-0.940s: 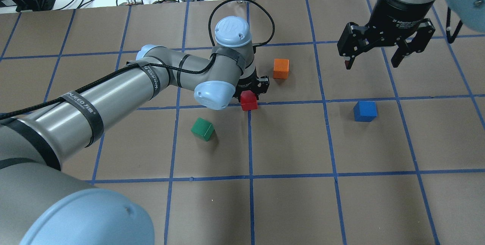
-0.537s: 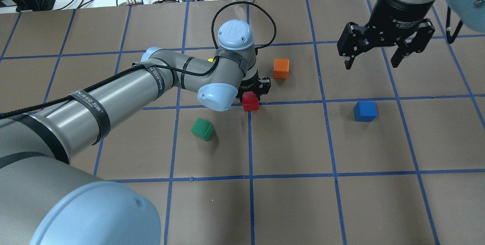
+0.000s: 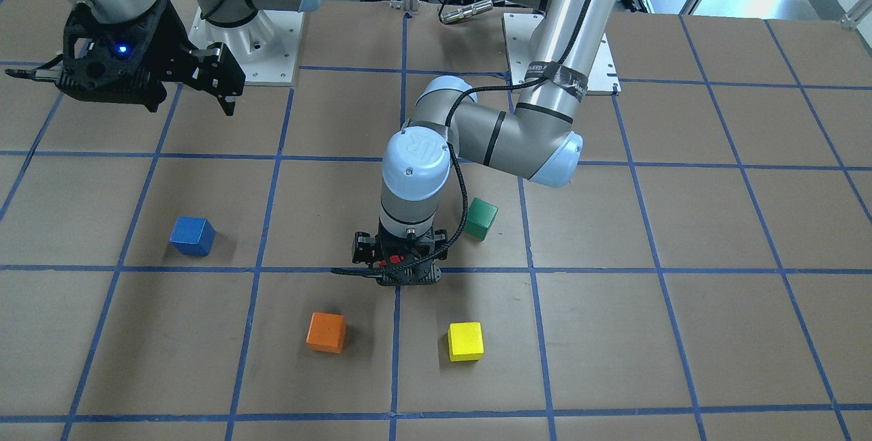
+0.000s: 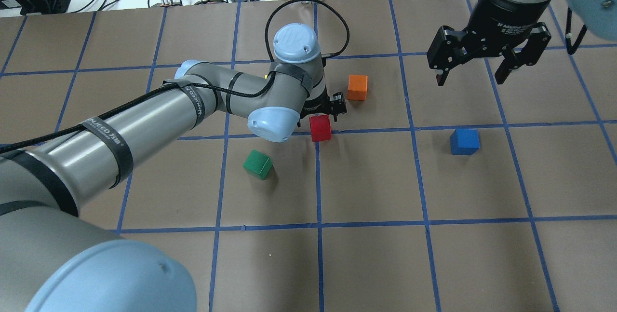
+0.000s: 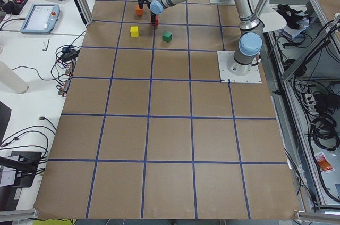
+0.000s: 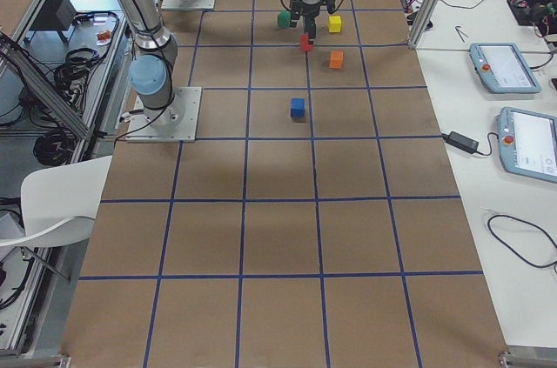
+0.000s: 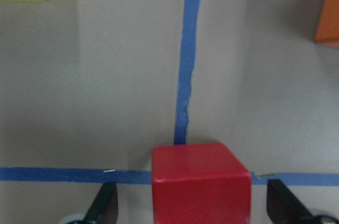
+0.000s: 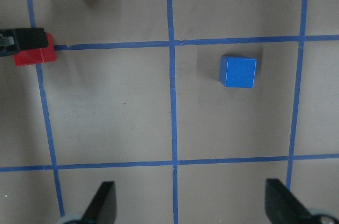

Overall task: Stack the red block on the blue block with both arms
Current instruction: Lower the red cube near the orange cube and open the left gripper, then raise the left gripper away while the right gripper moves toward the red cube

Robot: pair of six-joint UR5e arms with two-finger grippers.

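The red block (image 4: 320, 128) sits flat on the table at a blue tape crossing. My left gripper (image 4: 322, 116) is lowered over it. In the left wrist view the red block (image 7: 200, 181) stands between the spread fingers (image 7: 103, 205) with a gap on each side, so the gripper is open. The blue block (image 4: 464, 141) sits alone to the right, and also shows in the right wrist view (image 8: 238, 71). My right gripper (image 4: 471, 80) hangs open and empty, high above the table, beyond the blue block.
An orange cube (image 4: 357, 87) lies just beyond and right of the red block. A green cube (image 4: 258, 164) lies to its near left. A yellow cube (image 3: 465, 341) sits behind the left wrist. The brown table (image 4: 376, 254) carries a blue tape grid.
The red block looked tilted under the left gripper and now sits flat. The left wrist shifted slightly. The right gripper stayed where it was.
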